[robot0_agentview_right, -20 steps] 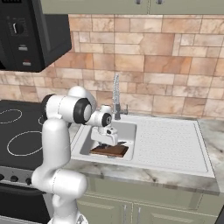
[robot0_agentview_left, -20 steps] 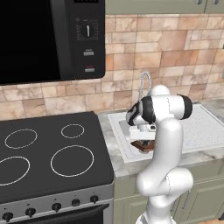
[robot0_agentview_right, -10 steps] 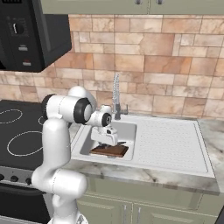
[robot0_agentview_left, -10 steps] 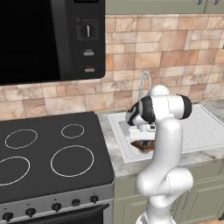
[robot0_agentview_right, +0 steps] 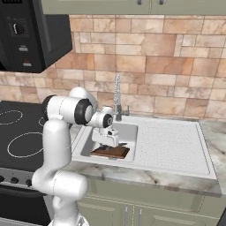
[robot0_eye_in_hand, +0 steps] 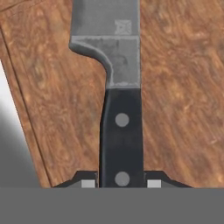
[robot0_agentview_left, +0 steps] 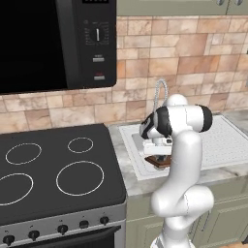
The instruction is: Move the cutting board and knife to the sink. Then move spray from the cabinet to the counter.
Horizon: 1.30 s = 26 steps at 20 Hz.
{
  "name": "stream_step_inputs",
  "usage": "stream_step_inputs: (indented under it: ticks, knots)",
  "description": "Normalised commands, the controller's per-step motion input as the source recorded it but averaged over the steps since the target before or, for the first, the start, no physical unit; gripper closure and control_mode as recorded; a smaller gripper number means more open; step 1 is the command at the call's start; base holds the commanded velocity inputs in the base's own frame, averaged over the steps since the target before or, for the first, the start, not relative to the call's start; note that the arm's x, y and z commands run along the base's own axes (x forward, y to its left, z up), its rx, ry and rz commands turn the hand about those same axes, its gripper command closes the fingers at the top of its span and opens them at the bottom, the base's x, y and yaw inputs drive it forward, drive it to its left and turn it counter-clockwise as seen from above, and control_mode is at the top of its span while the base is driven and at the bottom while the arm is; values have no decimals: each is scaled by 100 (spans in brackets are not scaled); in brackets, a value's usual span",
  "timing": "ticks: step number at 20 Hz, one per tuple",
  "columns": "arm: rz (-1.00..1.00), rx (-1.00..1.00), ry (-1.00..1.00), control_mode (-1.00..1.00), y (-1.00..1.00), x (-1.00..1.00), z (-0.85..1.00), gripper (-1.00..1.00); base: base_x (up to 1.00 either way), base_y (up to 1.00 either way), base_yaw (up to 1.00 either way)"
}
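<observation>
With the cutting board (robot0_agentview_right: 111, 152) already lying in the sink (robot0_agentview_right: 128, 132), the gripper (robot0_eye_in_hand: 121, 183) hangs low over it, jaws clamped on the knife (robot0_eye_in_hand: 120, 131) handle, not yet released; the spray step remains.

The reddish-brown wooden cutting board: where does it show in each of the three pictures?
Left base view: reddish-brown wooden cutting board in the sink basin, right of centre, under the gripper.
Right base view: board in the basin, left of centre.
Hand view: board behind the black-handled knife.
Shared landmark: the curved faucet.
</observation>
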Motion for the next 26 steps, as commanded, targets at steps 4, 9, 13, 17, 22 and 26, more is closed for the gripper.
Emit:
stream_step_inputs:
  ticks: [4,9,13,17,22,26]
  knots:
    - [0,1,0,-100,0,0,-26,-100,0,0,0]
    - [0,1,0,-100,-3,0,-12,-100,0,0,0]
    - [0,4,0,-100,0,0,0,-100,0,0,0]
    - [0,2,0,-100,0,0,1,-100,0,0,0]
    - [0,5,0,-100,0,-5,15,-100,0,0,0]
    - [0,5,-2,-100,0,-13,27,-100,0,0,0]
